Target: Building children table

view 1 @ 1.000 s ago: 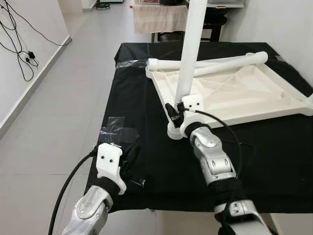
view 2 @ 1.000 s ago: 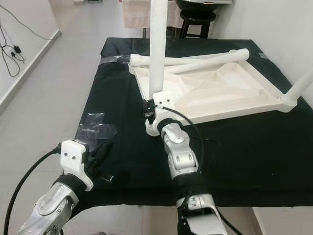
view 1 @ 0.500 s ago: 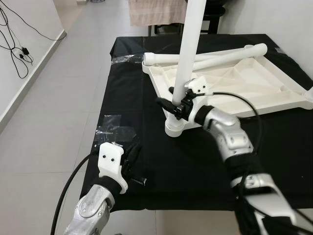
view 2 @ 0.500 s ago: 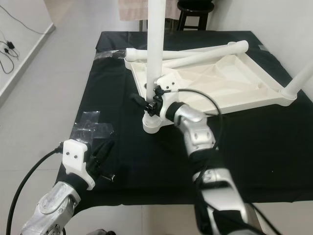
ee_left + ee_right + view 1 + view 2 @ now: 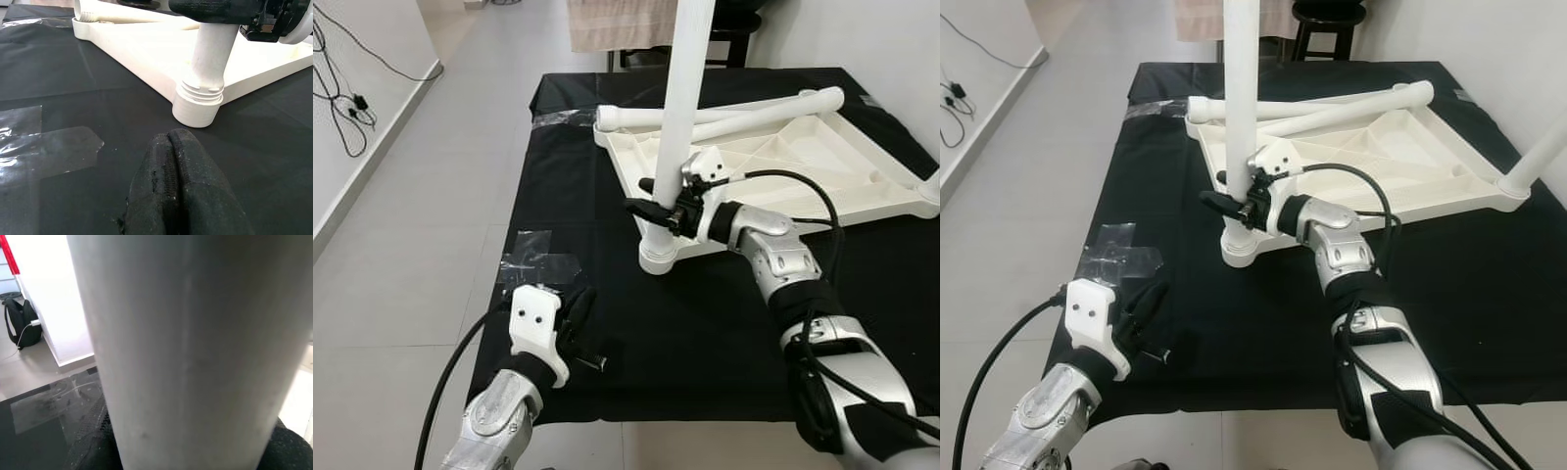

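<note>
A white children's table top point(image 5: 803, 171) lies upside down on a black-covered table point(image 5: 558, 196). One white leg point(image 5: 683, 108) stands upright in the near-left corner socket point(image 5: 658, 257). My right gripper point(image 5: 656, 199) is shut on this leg just above the socket, reaching in from the right. In the right wrist view the leg point(image 5: 186, 342) is very close, with a black pad on either side. Two loose legs point(image 5: 773, 101) lie across the top's far edge. My left gripper point(image 5: 579, 311) rests shut and holding nothing on the cloth near the front left edge, pointing toward the socket point(image 5: 195, 105).
Another leg point(image 5: 1536, 157) stands at the top's right corner. Clear tape patches point(image 5: 538, 266) stick to the cloth ahead of the left gripper. Grey floor point(image 5: 401, 225) lies to the left, with cables on the wall. A stool point(image 5: 1322, 24) stands behind the table.
My right forearm has swung from below the leg round to its right, and the wrist has turned about the leg while keeping hold. The left gripper stays put.
</note>
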Controlling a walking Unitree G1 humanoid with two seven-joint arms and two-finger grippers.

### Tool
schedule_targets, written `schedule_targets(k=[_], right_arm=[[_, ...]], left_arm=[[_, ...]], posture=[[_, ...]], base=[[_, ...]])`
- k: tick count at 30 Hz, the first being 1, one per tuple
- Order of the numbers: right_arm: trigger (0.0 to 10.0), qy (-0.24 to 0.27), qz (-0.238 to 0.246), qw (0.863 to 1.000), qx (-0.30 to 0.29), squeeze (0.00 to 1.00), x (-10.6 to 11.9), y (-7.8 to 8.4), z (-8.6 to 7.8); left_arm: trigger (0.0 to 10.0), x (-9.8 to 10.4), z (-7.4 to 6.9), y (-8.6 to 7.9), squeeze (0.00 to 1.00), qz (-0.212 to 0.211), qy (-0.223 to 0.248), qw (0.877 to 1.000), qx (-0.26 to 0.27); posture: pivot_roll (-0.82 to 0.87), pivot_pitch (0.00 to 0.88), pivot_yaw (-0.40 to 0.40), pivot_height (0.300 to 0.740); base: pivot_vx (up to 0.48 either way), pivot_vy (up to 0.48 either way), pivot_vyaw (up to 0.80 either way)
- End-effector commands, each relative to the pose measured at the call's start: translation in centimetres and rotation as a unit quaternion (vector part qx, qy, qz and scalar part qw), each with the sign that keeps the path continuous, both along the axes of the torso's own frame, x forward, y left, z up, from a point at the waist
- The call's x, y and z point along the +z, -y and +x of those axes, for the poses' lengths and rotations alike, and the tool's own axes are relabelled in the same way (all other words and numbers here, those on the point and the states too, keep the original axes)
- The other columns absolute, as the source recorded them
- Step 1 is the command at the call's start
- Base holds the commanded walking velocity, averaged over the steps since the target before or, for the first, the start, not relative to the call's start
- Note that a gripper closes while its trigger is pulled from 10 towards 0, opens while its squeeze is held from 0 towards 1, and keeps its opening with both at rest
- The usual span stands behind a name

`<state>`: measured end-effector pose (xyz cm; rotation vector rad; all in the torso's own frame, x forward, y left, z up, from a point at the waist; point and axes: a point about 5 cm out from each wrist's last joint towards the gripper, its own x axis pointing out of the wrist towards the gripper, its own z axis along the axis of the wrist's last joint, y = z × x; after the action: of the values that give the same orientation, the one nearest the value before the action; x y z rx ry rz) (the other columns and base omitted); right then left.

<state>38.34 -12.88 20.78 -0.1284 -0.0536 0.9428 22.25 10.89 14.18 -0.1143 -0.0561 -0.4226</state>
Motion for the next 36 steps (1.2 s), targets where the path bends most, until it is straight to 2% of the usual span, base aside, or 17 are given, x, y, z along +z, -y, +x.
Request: schedule_targets(k=[1,8,9,10,11,13,15,18,19,21,22,23,24,27,28,31,36], right_arm=[[0.0,-0.020,0.000,1.000,-0.005,0.00,-1.5,0.0,-0.3],[0.0,-0.043,-0.006,0.993,-0.114,0.00,-3.6,1.1,-0.9],[0.0,-0.078,-0.062,0.935,-0.341,0.00,-7.0,1.9,-1.9],[0.0,-0.078,-0.062,0.935,-0.341,0.00,-7.0,1.9,-1.9],[0.0,-0.079,-0.070,0.920,-0.377,0.00,-8.2,1.1,-3.6],[0.0,-0.043,-0.100,0.922,-0.371,0.00,-8.4,-0.4,-5.0],[0.0,-0.009,-0.104,0.946,-0.307,0.00,-7.7,-2.5,-5.3],[0.0,-0.045,-0.091,0.946,-0.307,0.00,-8.1,-1.8,-3.9],[7.1,-0.053,-0.088,0.947,-0.304,0.00,-8.2,-1.8,-3.6],[7.1,-0.055,-0.087,0.948,-0.301,0.00,-8.2,-1.9,-3.5],[10.0,-0.054,-0.081,0.951,-0.293,0.00,-7.9,-2.0,-3.4],[10.0,-0.051,-0.073,0.953,-0.288,0.00,-7.6,-2.2,-3.4],[10.0,-0.044,-0.066,0.959,-0.271,1.00,-7.2,-2.4,-3.4],[10.0,-0.028,-0.043,0.962,-0.270,1.00,-5.7,-2.7,-3.1],[10.0,-0.020,-0.018,0.970,-0.243,0.00,-4.5,-2.8,-2.8],[10.0,-0.010,0.008,0.985,-0.171,0.00,-3.0,-2.8,-2.5],[10.0,0.009,-0.008,0.999,-0.038,0.00,-1.6,-2.4,-2.3]], left_arm=[[10.0,-0.4,-0.2,0.0,0.00,0.000,-0.013,1.000,-0.002],[10.0,-0.5,-0.3,0.0,0.00,-0.002,-0.015,1.000,-0.003],[10.0,-0.5,-0.3,-0.1,0.00,-0.003,-0.015,1.000,-0.002],[10.0,-0.5,-0.3,-0.1,0.00,-0.003,-0.015,1.000,-0.002],[10.0,-0.5,-0.3,-0.1,0.00,-0.004,-0.015,1.000,-0.003],[10.0,-0.5,-0.3,-0.2,0.00,-0.004,-0.016,1.000,-0.003],[10.0,-0.6,-0.1,-0.2,0.00,-0.004,-0.017,1.000,-0.003],[10.0,-0.6,-0.1,0.0,0.00,-0.005,-0.017,1.000,-0.008],[10.0,-0.6,0.0,0.0,0.00,-0.005,-0.017,1.000,-0.007],[10.0,-0.6,0.0,0.0,0.00,-0.005,-0.016,1.000,-0.007],[10.0,-0.5,0.0,-0.1,0.00,-0.004,-0.015,1.000,-0.004],[10.0,-0.5,0.0,-0.1,0.00,-0.005,-0.015,1.000,-0.001],[10.0,-0.5,0.0,-0.1,0.00,-0.005,-0.014,1.000,0.000],[10.0,-0.5,0.1,-0.1,0.00,-0.006,-0.015,1.000,-0.001],[10.0,-0.5,0.1,-0.1,0.00,-0.006,-0.015,1.000,-0.002],[10.0,-0.5,0.2,-0.1,0.00,-0.007,-0.015,1.000,-0.004],[10.0,-0.4,0.2,0.0,0.00,-0.007,-0.015,1.000,-0.005]], posture=[[0.13,0.126,-0.011,0.740],[0.11,0.120,-0.018,0.740],[0.10,0.121,-0.015,0.740],[0.10,0.121,-0.015,0.740],[0.10,0.121,-0.014,0.740],[0.10,0.122,-0.013,0.740],[0.08,0.108,-0.006,0.740],[0.11,0.115,-0.021,0.740],[0.11,0.115,-0.021,0.740],[0.11,0.115,-0.021,0.740],[0.10,0.116,-0.015,0.740],[0.10,0.117,-0.014,0.740],[0.10,0.117,-0.015,0.740],[0.10,0.118,-0.012,0.740],[0.10,0.118,-0.007,0.740],[0.10,0.119,-0.010,0.740],[0.10,0.119,-0.012,0.740]], base=[[0.000,0.000,0.00],[0.000,0.000,0.00],[0.000,0.000,0.00],[0.000,0.000,0.00],[0.000,0.000,0.00],[0.000,0.000,0.00],[0.000,0.000,0.00],[0.000,0.000,0.00],[0.000,0.000,0.00],[0.000,0.000,0.00],[0.000,0.000,0.00],[0.000,0.000,0.00],[0.000,0.000,0.00],[0.000,0.000,0.00],[0.000,0.000,0.00],[0.000,0.000,0.00],[0.000,0.000,0.00]])
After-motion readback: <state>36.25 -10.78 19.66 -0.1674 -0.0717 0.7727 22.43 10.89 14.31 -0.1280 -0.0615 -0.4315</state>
